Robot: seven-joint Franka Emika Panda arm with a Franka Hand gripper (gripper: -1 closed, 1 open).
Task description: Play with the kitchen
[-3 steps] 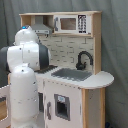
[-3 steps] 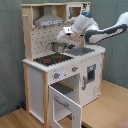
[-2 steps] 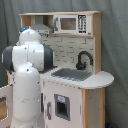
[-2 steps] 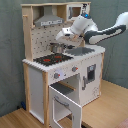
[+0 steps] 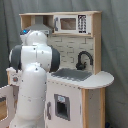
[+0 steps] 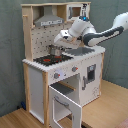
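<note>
We see our gripper [image 6: 59,41] low over the kitchen's [image 6: 37,80] stovetop [image 6: 50,59] near its back edge, a small pot [image 6: 55,50] held in its fingers.

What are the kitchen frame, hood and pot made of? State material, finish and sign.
Frame: likely pale wood, matte; warm unpainted tone.
Hood: grey, matte, probably painted board or plastic.
Pot: seemingly metal; dull silvery sheen.
</note>
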